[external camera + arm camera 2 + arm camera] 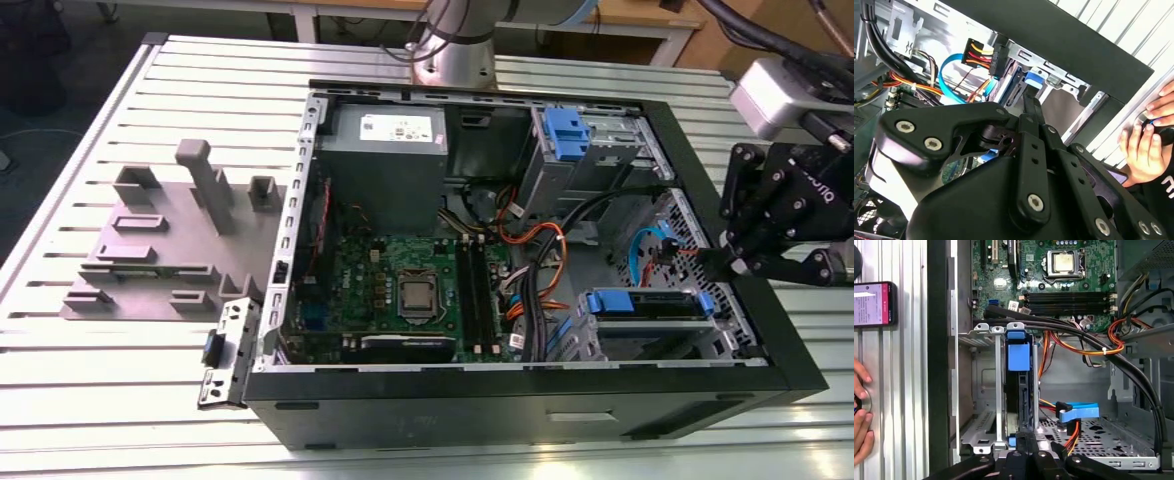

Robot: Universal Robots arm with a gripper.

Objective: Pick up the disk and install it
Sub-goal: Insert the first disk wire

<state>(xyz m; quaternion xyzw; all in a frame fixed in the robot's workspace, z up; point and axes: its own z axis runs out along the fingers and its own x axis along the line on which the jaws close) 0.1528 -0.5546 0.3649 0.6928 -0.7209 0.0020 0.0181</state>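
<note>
Disk [1020, 385] seated on edge in drive cage [985, 390], long axis vertical in frame centre; gripper [1026, 447] shut, grasp: cannot tell.

- The exterior view looks down from above at the open black computer case [534, 400] on the ribbed metal table [107, 380].
- The first wrist view looks straight down, close, into the metal drive cage [999, 405].
- The second wrist view looks obliquely past the black gripper [1026, 125] at that cage [1054, 82].
</note>
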